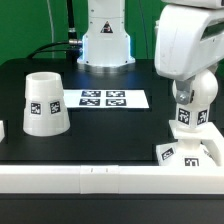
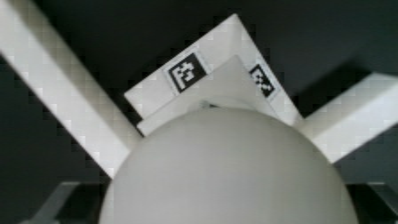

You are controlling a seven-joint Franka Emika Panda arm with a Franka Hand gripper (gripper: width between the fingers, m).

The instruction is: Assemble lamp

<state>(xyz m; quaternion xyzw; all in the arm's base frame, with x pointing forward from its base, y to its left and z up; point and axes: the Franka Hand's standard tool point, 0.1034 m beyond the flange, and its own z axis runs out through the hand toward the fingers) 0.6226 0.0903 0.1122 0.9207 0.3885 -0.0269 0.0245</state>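
The lamp bulb (image 1: 185,122), white with square tags, is held upright in my gripper (image 1: 187,112) at the exterior view's right. It stands directly over the raised base (image 1: 176,153), which lies against the front border bar. In the wrist view the round bulb (image 2: 222,160) fills the middle between my gripper (image 2: 222,208) jaws, and the tagged base (image 2: 210,78) shows beyond it. The bulb's neck shows in the exterior view, reaching down to the top of the base. The tapered shade (image 1: 45,103) stands upright at the exterior view's left, apart from the gripper.
The marker board (image 1: 103,99) lies flat in the middle of the black table. A long white border bar (image 1: 90,179) runs along the front edge, and white bars (image 2: 63,75) flank the base in the wrist view. The robot's pedestal (image 1: 105,42) stands at the back.
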